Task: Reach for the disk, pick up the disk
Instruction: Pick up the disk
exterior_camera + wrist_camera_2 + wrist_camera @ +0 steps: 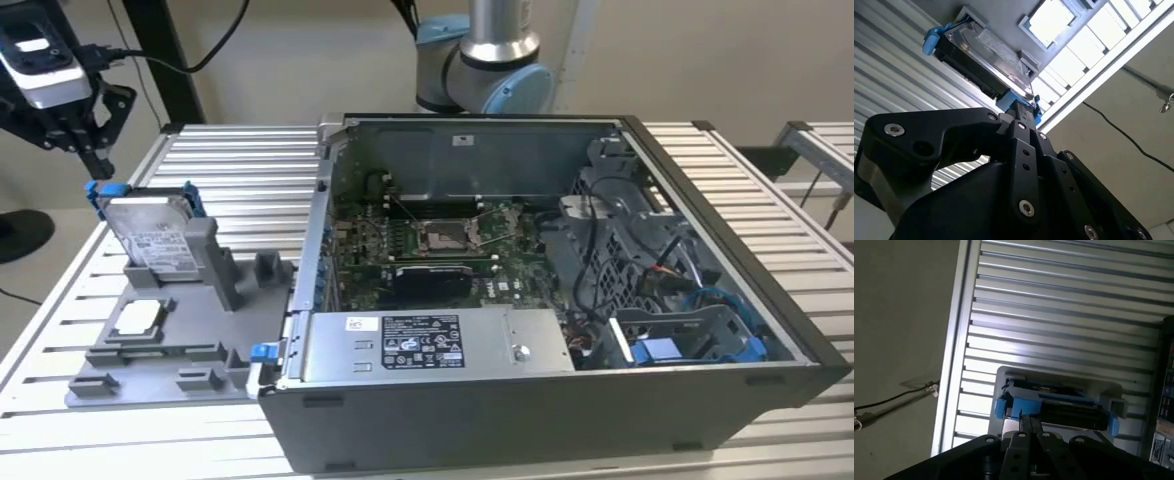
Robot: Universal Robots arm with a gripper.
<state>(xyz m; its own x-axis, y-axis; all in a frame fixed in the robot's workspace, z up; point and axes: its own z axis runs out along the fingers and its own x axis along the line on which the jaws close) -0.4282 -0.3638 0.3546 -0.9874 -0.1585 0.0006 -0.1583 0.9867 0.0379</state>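
slatted metal table (227, 160), gripper (96, 160) pressed together right above the disk (150, 235); could jab it, topple it off the grey stand (203, 250).

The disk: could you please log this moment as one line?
stage: reach | claw: close above blue-framed top edge of disk | disk: standing in grey holder | lift: not yet

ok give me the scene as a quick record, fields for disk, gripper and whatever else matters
disk: on edge, tilted, held in the grey fixture, blue frame around it
gripper: at the disk's upper corner; contact unclear
chip: flat on the fixture, apart from the disk
computer case: open, at the exterior view's right of the fixture
table: slatted metal
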